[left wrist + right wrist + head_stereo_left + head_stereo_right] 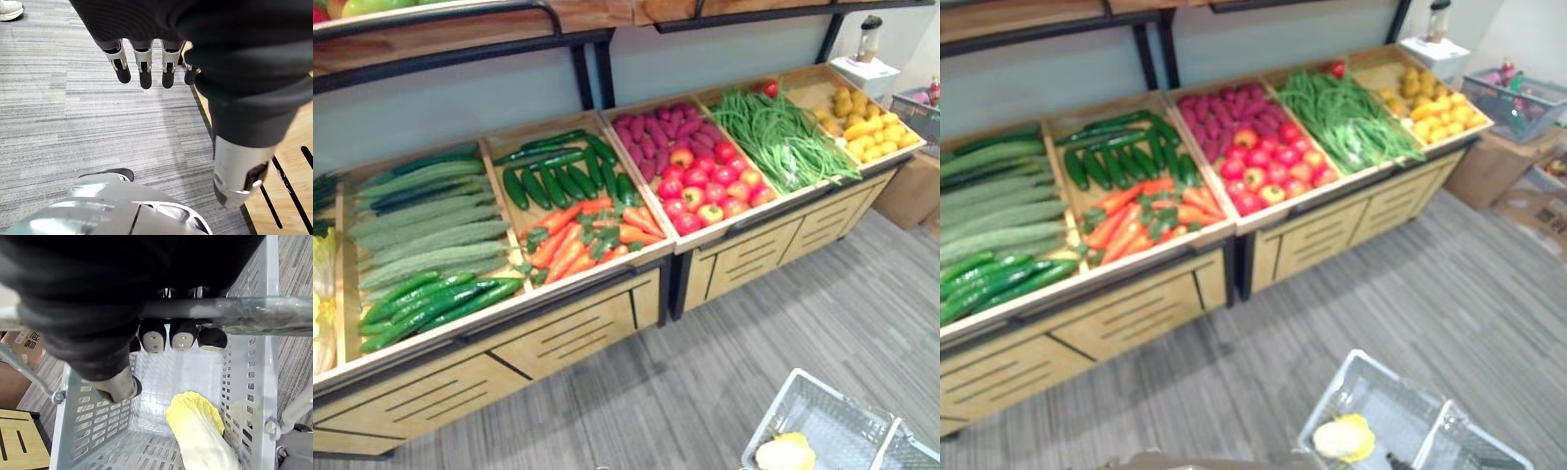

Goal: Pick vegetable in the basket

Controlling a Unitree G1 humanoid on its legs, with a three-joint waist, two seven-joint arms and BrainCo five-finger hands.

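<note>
A grey plastic basket [822, 409] hangs low at the right, in front of the wooden produce stand [578, 333]. A pale yellow-green napa cabbage [198, 428] lies in it, also seen as the cabbage [1344, 438] from above. In the right wrist view, my right hand [183, 337] has its fingers curled round the basket's metal handle [239, 313]. My left hand [144, 61] hangs over the grey floor beside the stand with its fingers straight and nothing in them.
The stand's bins hold long green gourds [431, 225], cucumbers [558, 171], carrots [578, 240], purple tubers [656, 132], red fruit [705, 191], green beans [783, 137] and yellow fruit [867, 122]. Cardboard boxes [1528, 196] and another basket [1513, 98] stand at the right. A person's shoe [10, 10] shows on the floor.
</note>
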